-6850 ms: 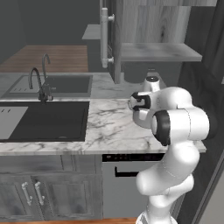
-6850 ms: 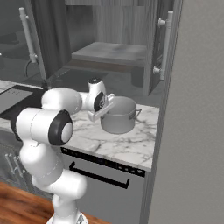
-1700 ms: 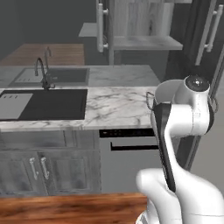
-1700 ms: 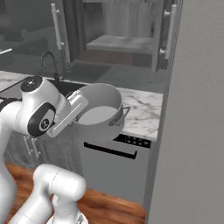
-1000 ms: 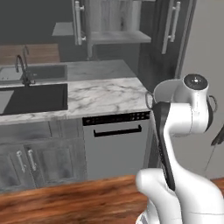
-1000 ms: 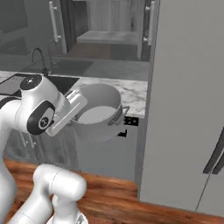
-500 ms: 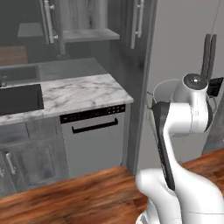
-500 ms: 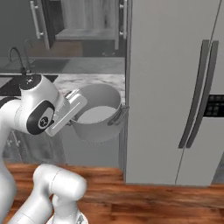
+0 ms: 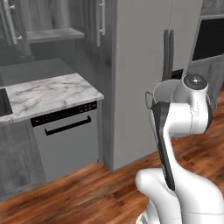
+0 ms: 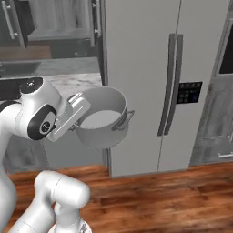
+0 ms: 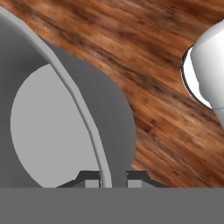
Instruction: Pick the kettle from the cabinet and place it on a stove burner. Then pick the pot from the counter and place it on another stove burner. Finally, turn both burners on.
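The whole scene has swung sideways within the last second, because the base has turned: the marble bench [image 9: 52, 94] now sits at the left edge and a tall grey fridge [image 10: 164, 68] faces the robot, so the arm seems to be carrying its load toward a stove not in sight. The wide grey pot [image 10: 102, 117] hangs in the air over the wooden floor [image 10: 159, 195], well clear of the bench. It is near upright, mouth tipped slightly toward the camera, and the hand [image 11: 105, 177] is pinched narrowly on its rim.
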